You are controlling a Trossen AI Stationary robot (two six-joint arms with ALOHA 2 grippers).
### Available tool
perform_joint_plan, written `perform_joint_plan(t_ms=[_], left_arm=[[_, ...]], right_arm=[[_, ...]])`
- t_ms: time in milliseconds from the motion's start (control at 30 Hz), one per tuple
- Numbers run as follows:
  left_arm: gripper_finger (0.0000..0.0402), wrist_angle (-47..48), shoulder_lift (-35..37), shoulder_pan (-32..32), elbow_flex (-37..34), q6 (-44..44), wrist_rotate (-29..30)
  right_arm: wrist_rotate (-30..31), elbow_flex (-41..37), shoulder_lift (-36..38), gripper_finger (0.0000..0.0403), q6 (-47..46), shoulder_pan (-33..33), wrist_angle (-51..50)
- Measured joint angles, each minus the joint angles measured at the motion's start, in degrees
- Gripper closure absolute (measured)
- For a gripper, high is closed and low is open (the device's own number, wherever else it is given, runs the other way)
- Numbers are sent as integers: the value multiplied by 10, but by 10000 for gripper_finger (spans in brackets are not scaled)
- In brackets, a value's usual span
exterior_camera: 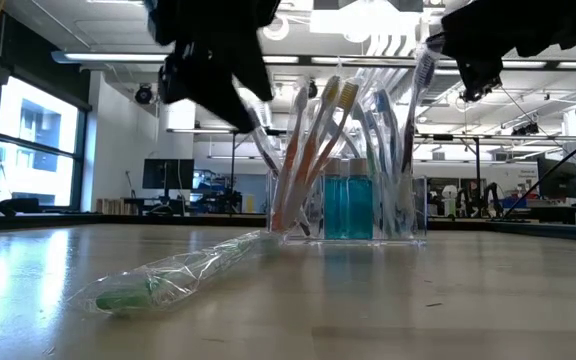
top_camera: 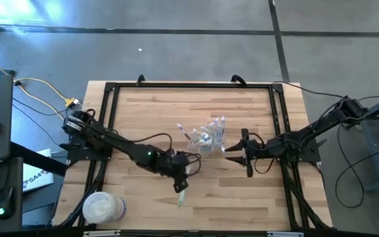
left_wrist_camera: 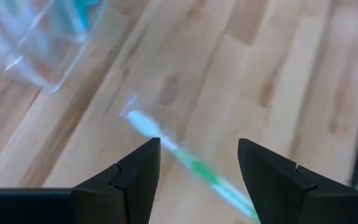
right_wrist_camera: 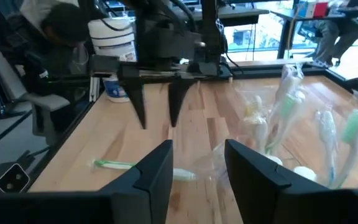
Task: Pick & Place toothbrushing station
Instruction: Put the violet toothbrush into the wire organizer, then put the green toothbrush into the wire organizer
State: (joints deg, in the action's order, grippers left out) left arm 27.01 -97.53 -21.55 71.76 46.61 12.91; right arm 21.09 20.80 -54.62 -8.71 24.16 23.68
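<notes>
On the wooden desk (top_camera: 150, 105) the transparent container (top_camera: 209, 139) stands near the middle, and it is full of slim toothbrushes (exterior_camera: 313, 150) which lean out of it in several directions. In the low view two small tubes with blue-green content (exterior_camera: 348, 205) are seen upright inside the same container. One more toothbrush, a green one in a clear wrapper (exterior_camera: 168, 280), lies flat on the desk apart from the container, closer to the front edge; the high view shows it just below the left hand (top_camera: 179, 186). The left hand hangs over this wrapped green toothbrush with its two fingers (left_wrist_camera: 129, 180) spread, and in the left wrist view the brush (left_wrist_camera: 191, 165) lies on the wood between them, not pinched. The fingers do not touch it as far as one can see. The right hand (top_camera: 231, 153) is on the other side of the container, just beside it, pointing towards the brushes. Its fingers (right_wrist_camera: 160, 171) stand apart with a gap between them and nothing is held there. In the right wrist view the wrapped brushes in the container (right_wrist_camera: 278, 118) are just beyond them. A white tub sits at the front left corner of the desk.
</notes>
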Motion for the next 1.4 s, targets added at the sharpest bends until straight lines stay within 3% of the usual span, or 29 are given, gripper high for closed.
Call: perform_joint_plan(t_ms=[267,733,1033,1200,1400], left_arm=[[190,16,-28,-14,64,-33,3],[190,30,-28,-19,64,-11,3],[190,76,-29,-31,64,96,11],[190,112,-62,-32,62,139,28],[190,56,-114,-10,63,150,-28]], right_arm=[[94,0,0,265,15,0,-25],[226,0,-1,265,-3,-3,-70],[238,0,-1,265,-5,33,-71],[238,0,-1,265,-5,65,-71],[238,0,-1,265,-5,81,-62]])
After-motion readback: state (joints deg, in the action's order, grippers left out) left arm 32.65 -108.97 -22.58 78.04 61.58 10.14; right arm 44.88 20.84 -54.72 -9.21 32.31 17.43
